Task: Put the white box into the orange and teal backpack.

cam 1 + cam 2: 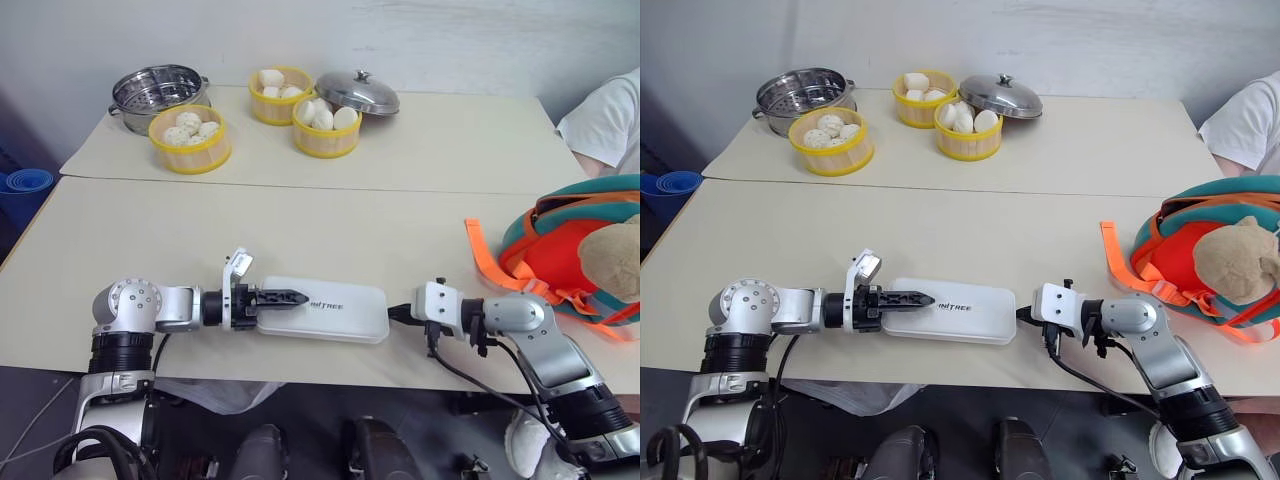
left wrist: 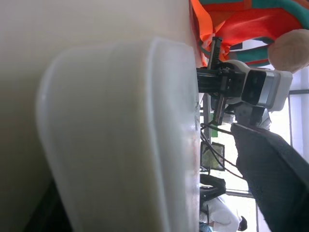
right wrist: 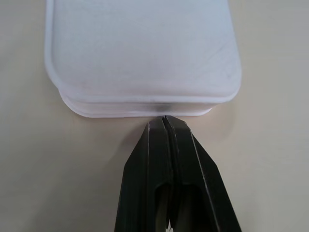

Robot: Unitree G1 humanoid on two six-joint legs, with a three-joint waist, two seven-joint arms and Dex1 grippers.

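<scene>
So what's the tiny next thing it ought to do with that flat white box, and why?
Probably close the left gripper on the flat glossy white box. Its black fingers already straddle that end, one over the lid, while the shut right gripper butts the opposite end and braces it. The box lies flat on the beige table, and the orange and teal backpack sits off to the right.

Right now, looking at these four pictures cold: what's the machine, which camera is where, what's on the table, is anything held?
It is a humanoid robot with two arms. Two pictures come from its head, looking down; the other two from a camera on each wrist. On the table lies the white box. The left gripper reaches over one end, a finger above the lid; the right gripper, shut, has its tips at the other end. Nothing is lifted. The orange and teal backpack lies to the right. Farther back stand bamboo steamers of buns, a steel pot and a lid.
</scene>
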